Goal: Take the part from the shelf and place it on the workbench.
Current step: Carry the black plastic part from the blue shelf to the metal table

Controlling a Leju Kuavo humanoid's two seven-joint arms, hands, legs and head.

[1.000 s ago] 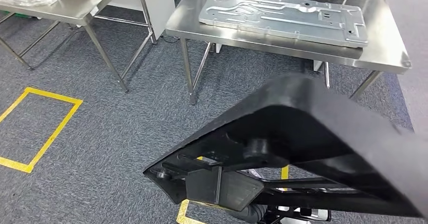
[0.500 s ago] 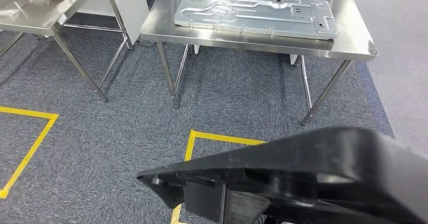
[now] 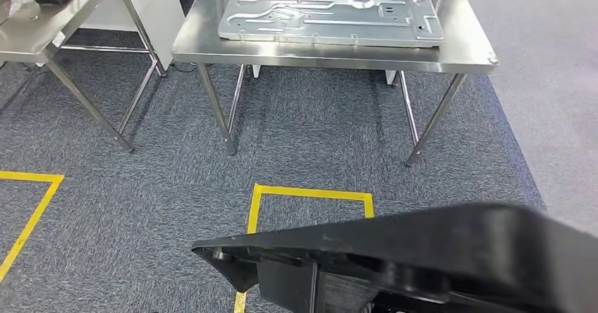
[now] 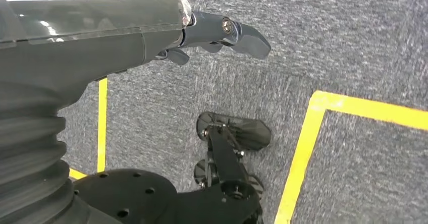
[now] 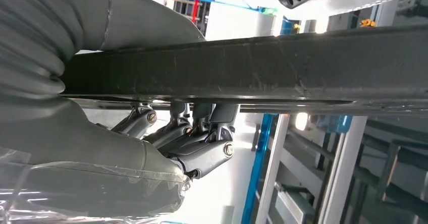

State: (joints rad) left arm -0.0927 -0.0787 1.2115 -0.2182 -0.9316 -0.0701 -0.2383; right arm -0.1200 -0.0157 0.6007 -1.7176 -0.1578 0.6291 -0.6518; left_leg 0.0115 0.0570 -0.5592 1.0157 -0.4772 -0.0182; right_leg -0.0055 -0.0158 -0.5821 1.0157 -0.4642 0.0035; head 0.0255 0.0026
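Fingers of the right hand clamp the black part from beneath, carrying it low before the steel workbench that bears a grey metal panel, while the left hand hangs over yellow-taped carpet, fingers apart, holding nothing.

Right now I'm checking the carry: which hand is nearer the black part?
Right. The right hand grips the black part with fingers curled against its underside; the left hand hangs over the carpet, holding nothing.
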